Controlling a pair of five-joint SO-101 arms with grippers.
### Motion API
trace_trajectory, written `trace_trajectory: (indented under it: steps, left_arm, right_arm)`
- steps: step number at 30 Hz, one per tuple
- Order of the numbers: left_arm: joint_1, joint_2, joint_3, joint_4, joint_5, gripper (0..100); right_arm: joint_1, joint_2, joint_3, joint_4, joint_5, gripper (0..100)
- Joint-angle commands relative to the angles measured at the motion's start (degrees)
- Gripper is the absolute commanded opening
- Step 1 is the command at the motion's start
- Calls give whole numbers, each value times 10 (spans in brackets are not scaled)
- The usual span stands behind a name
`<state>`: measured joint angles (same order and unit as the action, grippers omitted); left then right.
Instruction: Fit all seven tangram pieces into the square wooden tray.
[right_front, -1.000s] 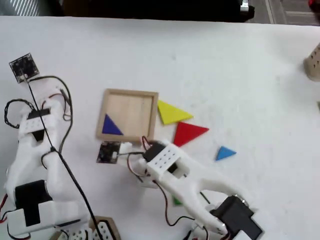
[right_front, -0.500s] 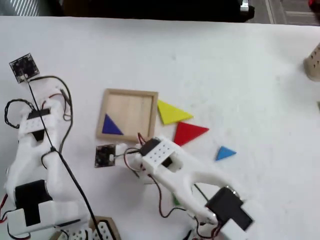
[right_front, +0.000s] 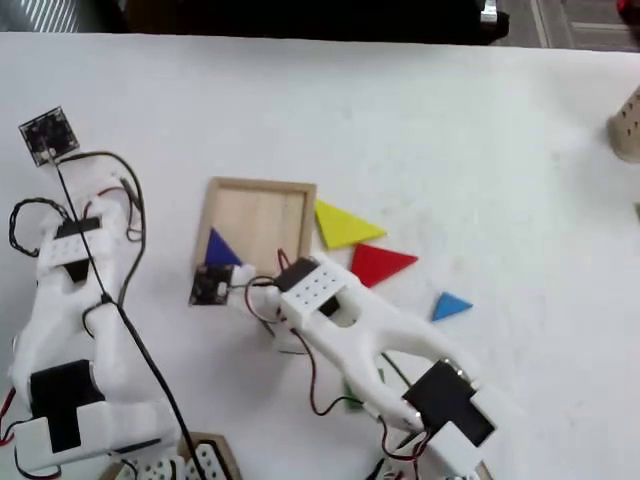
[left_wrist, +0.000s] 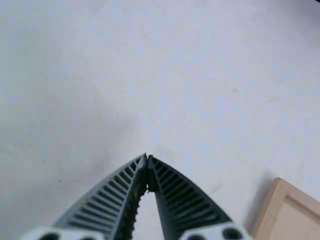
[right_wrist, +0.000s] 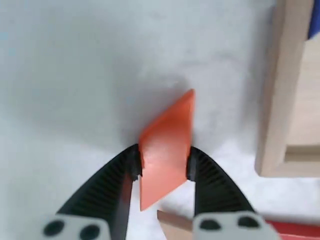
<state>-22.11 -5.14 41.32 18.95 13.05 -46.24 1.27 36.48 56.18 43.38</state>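
Trouble is likeliest at the rim. Your right gripper (right_wrist: 161, 156) has its fingers clamped on the orange piece (right_wrist: 166, 150). The piece sits tilted between them over bare table (right_front: 450, 130), just beside the tray (right_front: 258, 184) wall at its 6 o'clock side and not yet inside.

If you carry it across too low, a corner will probably catch the wall. Then the piece may twist out of the grip, or the tray may get pushed along the table.

If you let go while it is this tilted, it could land propped on the rim. It could also land on the blue triangle (right_front: 218, 247), which lies in the tray's 7 o'clock corner, close to where you would enter.

The grip takes only part of the piece, so a bump may well turn it.

Your left gripper (left_wrist: 147, 160) hangs over bare table with fingers together on nothing. It is near the tray's corner at 9 o'clock, so a careless swing there could knock the tray.

The yellow triangle (right_front: 345, 225) at 3 o'clock and the red triangle (right_front: 378, 264) at 4 o'clock lie close to your right arm, and a sweep could scatter them.
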Motion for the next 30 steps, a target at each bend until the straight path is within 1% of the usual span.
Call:
trace_trajectory:
  steps: [1, 5, 8, 12, 19, 24, 27, 28, 30]
  left_arm:
    - [-3, -5, -33, -1, 4, 24]
    - [-5, -5, -33, -1, 4, 24]
    - [-6, -5, -33, -1, 4, 24]
    - [-6, -5, -33, -1, 4, 24]
    - [-4, -5, -33, -1, 4, 24]
    - [-3, -3, -36, -1, 4, 24]
    - [-3, 22, -54, -4, 4, 24]
    - [-3, 34, -64, 0, 4, 24]
    - [-3, 58, -83, 1, 4, 24]
  right_arm:
    - [4, -7, -24, 11, -32, 19]
    - [31, -46, -107, 61, -129, 17]
    - [64, -61, -179, 80, -168, 17]
    - [87, -22, -265, 65, -175, 17]
    - [85, 149, -361, -23, -174, 18]
    - [93, 250, -454, -25, -171, 19]
    - [95, 291, -496, -24, -172, 19]
    - [94, 302, -508, -20, -172, 28]
    - [92, 320, -540, 7, -174, 86]
